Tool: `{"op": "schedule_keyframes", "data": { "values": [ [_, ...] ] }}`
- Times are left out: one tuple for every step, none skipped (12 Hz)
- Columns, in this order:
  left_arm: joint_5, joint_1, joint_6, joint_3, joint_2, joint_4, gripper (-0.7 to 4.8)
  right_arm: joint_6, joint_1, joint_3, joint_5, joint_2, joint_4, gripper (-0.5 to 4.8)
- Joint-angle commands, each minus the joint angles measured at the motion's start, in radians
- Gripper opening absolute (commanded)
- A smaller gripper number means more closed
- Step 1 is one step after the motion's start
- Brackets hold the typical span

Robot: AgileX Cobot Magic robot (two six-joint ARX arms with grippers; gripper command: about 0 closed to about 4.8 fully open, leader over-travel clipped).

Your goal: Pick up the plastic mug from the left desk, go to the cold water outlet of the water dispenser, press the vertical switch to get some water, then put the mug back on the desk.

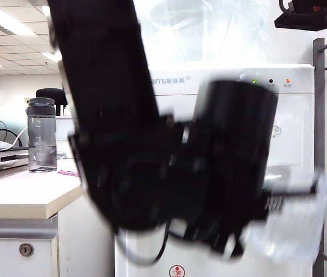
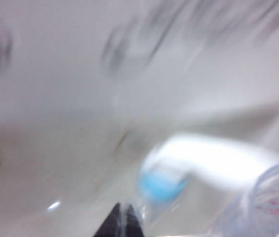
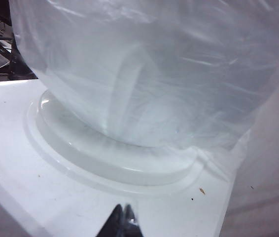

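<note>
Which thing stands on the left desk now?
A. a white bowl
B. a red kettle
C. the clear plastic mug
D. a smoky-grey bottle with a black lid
D: the exterior view shows the smoky-grey bottle upright on the left desk, while the plastic mug is at the left gripper before the water dispenser.

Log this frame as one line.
left claw: shut on plastic mug | near cold water outlet | right claw: shut, over water dispenser

I see the blue-collared cold water outlet (image 2: 161, 185) — badly blurred — just beside the plastic mug (image 2: 267, 202); my left gripper (image 2: 122, 224) sits shut.
</note>
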Motion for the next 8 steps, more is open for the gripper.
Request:
{"op": "schedule_keyframes", "data": {
  "values": [
    [-0.009, -0.003, -0.014, 0.004, -0.037, 0.057, -0.05, 0.007, 0.0, 0.005, 0.009, -0.003, 0.015, -0.01],
    [-0.011, -0.004, -0.012, 0.004, -0.043, 0.053, -0.05, 0.007, 0.0, 0.005, 0.009, -0.003, 0.016, -0.01],
    [-0.011, -0.008, -0.011, 0.004, -0.047, 0.052, -0.05, 0.007, 0.0, 0.005, 0.01, -0.003, 0.016, -0.01],
    [-0.011, -0.01, -0.011, 0.004, -0.054, 0.05, -0.05, 0.007, 0.0, 0.005, 0.019, -0.003, 0.019, -0.01],
    [-0.011, -0.011, -0.007, 0.004, -0.066, 0.047, -0.05, 0.007, -0.005, 0.005, 0.031, -0.003, 0.028, -0.01],
    [-0.011, -0.011, -0.004, 0.004, -0.09, 0.04, -0.05, 0.007, -0.01, 0.005, 0.047, -0.003, 0.034, -0.01],
    [-0.011, -0.011, -0.004, 0.003, -0.109, 0.039, -0.05, 0.007, -0.01, 0.005, 0.064, -0.003, 0.034, -0.01],
    [-0.011, -0.011, -0.004, 0.003, -0.121, 0.038, -0.05, 0.007, -0.011, 0.005, 0.068, -0.003, 0.034, -0.01]
  ]
}}
